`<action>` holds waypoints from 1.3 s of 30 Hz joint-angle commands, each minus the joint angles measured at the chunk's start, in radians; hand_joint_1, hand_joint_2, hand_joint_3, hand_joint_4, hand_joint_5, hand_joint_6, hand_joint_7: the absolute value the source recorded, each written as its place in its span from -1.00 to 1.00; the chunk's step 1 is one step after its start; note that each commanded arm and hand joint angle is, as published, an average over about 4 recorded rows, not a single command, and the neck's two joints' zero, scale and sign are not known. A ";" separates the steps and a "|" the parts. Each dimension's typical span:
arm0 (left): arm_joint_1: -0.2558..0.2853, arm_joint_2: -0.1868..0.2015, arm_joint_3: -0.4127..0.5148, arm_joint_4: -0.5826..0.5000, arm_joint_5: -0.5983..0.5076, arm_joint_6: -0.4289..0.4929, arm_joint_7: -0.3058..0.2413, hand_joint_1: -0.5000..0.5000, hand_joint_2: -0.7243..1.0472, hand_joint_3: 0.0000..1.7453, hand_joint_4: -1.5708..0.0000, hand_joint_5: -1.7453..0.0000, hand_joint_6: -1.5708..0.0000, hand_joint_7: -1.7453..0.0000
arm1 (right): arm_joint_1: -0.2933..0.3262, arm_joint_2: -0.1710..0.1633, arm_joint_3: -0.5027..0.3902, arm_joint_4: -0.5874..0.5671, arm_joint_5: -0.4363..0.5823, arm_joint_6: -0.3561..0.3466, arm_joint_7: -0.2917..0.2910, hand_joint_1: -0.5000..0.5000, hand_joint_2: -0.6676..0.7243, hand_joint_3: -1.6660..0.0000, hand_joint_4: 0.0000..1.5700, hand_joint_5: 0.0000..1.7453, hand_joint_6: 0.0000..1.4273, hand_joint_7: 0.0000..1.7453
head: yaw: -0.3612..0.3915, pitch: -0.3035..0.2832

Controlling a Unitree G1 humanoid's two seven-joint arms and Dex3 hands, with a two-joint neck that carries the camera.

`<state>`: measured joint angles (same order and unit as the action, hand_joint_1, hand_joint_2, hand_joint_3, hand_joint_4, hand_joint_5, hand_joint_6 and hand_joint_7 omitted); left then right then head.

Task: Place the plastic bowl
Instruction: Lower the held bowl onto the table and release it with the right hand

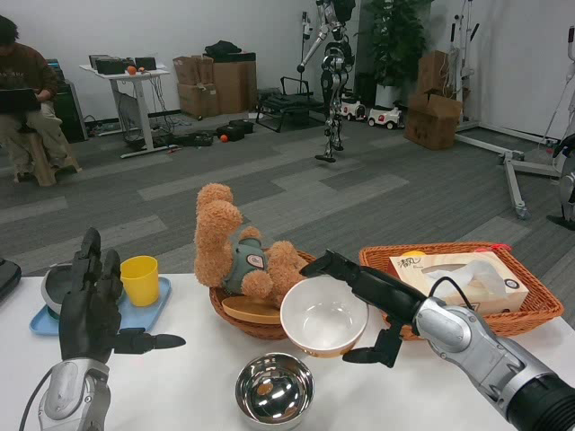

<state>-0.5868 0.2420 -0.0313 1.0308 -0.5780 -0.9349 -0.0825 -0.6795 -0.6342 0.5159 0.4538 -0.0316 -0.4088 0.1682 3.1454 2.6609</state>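
Far off on the left a person (pixel 25 90) sits on a stool by the wall, bent over something in the lap. On the white table (pixel 193 377) nearest that side, the left hand (pixel 90 310) is raised upright with its fingers straight and apart, thumb pointing toward the middle, holding nothing. Just behind it lies a blue tray (pixel 144 314) carrying a yellow cup (pixel 140 279) and a grey bowl (pixel 56 285) that the hand partly hides. Toward the middle, a small wicker basket (pixel 247 325) holds a brown teddy bear (pixel 235 256) and a flat wooden dish (pixel 252 311). In front of it a shiny metal bowl (pixel 274 390) sits on the table. Just right of the bear, the plastic bowl (pixel 323 318), white inside with an orange base, is tipped toward the viewer and held off the table beside the small basket. The right hand (pixel 364 301) clamps it, fingers over the far rim, thumb under the near side. Behind that arm, 1 wide wicker basket (pixel 530 314) holds a tissue box (pixel 467 278).
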 commanded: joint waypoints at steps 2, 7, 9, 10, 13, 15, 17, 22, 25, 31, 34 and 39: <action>0.008 0.002 0.007 0.001 0.003 0.005 0.003 -1.00 -0.30 -1.00 1.00 1.00 1.00 1.00 | 0.014 0.005 -0.022 -0.003 0.011 -0.013 -0.007 -0.75 -0.84 -0.71 -0.31 0.89 -0.75 1.00 | -0.004 -0.009; 0.013 0.002 0.008 -0.004 0.003 0.001 0.004 -1.00 -0.30 -1.00 1.00 1.00 1.00 1.00 | 0.050 0.013 -0.060 0.000 -0.014 -0.015 -0.009 -0.75 -0.82 -0.71 -0.31 0.89 -0.76 1.00 | -0.020 -0.040; 0.015 0.002 0.012 -0.005 0.003 0.001 0.004 -1.00 -0.30 -1.00 1.00 1.00 1.00 1.00 | 0.070 0.019 -0.081 0.001 -0.025 -0.015 -0.009 -0.75 -0.82 -0.71 -0.33 0.89 -0.76 1.00 | -0.029 -0.057; 0.016 0.002 0.013 -0.006 0.003 0.001 0.004 -1.00 -0.30 -1.00 1.00 1.00 1.00 1.00 | 0.075 0.021 -0.086 0.001 -0.027 -0.015 -0.009 -0.75 -0.84 -0.71 -0.33 0.89 -0.76 1.00 | -0.030 -0.059; 0.016 0.002 0.014 -0.006 0.003 0.000 0.004 -1.00 -0.30 -1.00 1.00 1.00 1.00 1.00 | 0.103 0.029 -0.119 0.005 -0.051 -0.019 -0.009 -0.75 -0.86 -0.71 -0.31 0.89 -0.76 1.00 | -0.041 -0.084; 0.016 0.002 0.014 -0.006 0.003 -0.001 0.004 -1.00 -0.30 -1.00 1.00 1.00 1.00 1.00 | 0.126 0.037 -0.143 0.011 -0.060 -0.027 -0.009 -0.75 -0.82 -0.71 -0.33 0.89 -0.76 1.00 | -0.054 -0.113; 0.016 0.002 0.014 -0.006 0.003 -0.001 0.003 -1.00 -0.30 -1.00 1.00 1.00 1.00 1.00 | 0.142 0.042 -0.160 0.015 -0.065 -0.033 -0.009 -0.75 -0.82 -0.71 -0.35 0.89 -0.76 1.00 | -0.059 -0.121; 0.016 0.002 0.014 -0.008 0.003 -0.001 0.002 -1.00 -0.30 -1.00 1.00 1.00 1.00 1.00 | 0.200 0.054 -0.210 0.016 -0.082 -0.040 -0.016 -0.75 -0.82 -0.71 -0.38 0.89 -0.76 1.00 | -0.093 -0.157; 0.016 0.003 0.014 -0.009 0.003 -0.001 0.001 -1.00 -0.30 -1.00 1.00 1.00 1.00 1.00 | 0.231 0.062 -0.248 0.019 -0.128 -0.044 -0.017 -0.75 -0.82 -0.71 -0.38 0.89 -0.77 1.00 | -0.122 -0.188; 0.013 0.005 0.014 -0.009 0.003 0.001 0.001 -1.00 -0.30 -1.00 1.00 1.00 1.00 1.00 | 0.267 0.089 -0.325 0.070 -0.212 -0.083 -0.019 -0.75 -0.84 -0.71 -0.38 0.89 -0.77 1.00 | -0.158 -0.217; 0.013 0.008 0.014 -0.009 0.003 0.002 0.002 -1.00 -0.30 -1.00 1.00 1.00 1.00 1.00 | 0.288 0.101 -0.358 0.090 -0.243 -0.093 -0.019 -0.75 -0.86 -0.71 -0.38 0.89 -0.76 1.00 | -0.168 -0.225; 0.011 0.010 0.014 -0.008 0.003 0.004 0.003 -1.00 -0.30 -1.00 1.00 1.00 1.00 1.00 | 0.324 0.110 -0.405 0.103 -0.274 -0.094 -0.018 -0.75 -0.82 -0.71 -0.38 0.89 -0.77 1.00 | -0.174 -0.233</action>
<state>-0.5816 0.2427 -0.0193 1.0239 -0.5781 -0.9348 -0.0828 -0.3737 -0.5290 0.1357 0.5503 -0.3006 -0.4912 0.1584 2.9726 2.4292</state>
